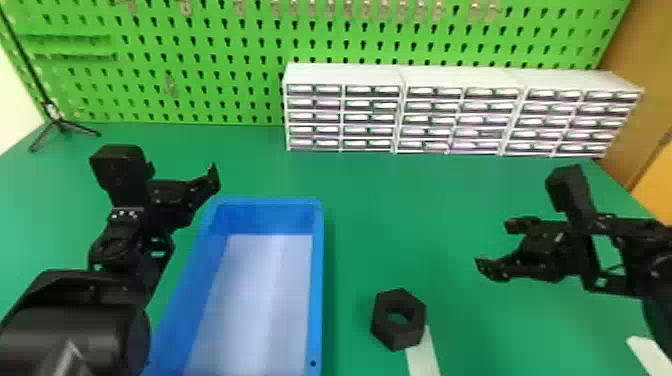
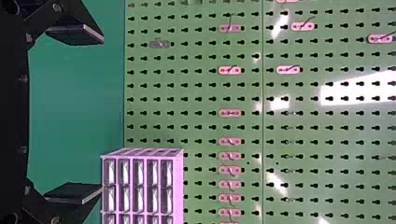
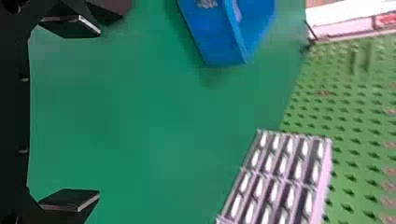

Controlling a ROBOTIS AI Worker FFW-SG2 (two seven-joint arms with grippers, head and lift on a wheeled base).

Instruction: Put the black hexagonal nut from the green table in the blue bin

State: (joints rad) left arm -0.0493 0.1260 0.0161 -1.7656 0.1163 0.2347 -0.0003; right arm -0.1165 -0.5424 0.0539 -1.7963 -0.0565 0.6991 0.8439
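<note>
Spread wide with nothing between its fingers, the right gripper [image 1: 498, 246] is held above the right side of the bench [image 1: 400, 200], fingers pointing inward from the right edge. That width probably leaves room to pass either side of the nut, and coming in from this side keeps the arm off the bin.

Nearer the front of the bench, between that gripper and the bin, the black hexagonal nut [image 1: 387, 331] lies flat, its hole facing up, at the end of a white strip [image 1: 423, 354]. Lying so, it offers pairs of flat sides to the fingers; a grip across corners could let it twist. It still has to be picked up, so the next move is likely down and inward to it.

Just left of the nut, the blue bin [image 1: 316, 280] runs lengthwise from front to back, open side up, its long right wall facing the nut. That makes for a short carry, with the rim the main thing to clear.

At the bin's far left corner is the left gripper [image 2: 102, 114], also wide and empty, aimed at the pegboard [image 1: 200, 60] along the bench's back edge, seemingly parked aside.
</note>
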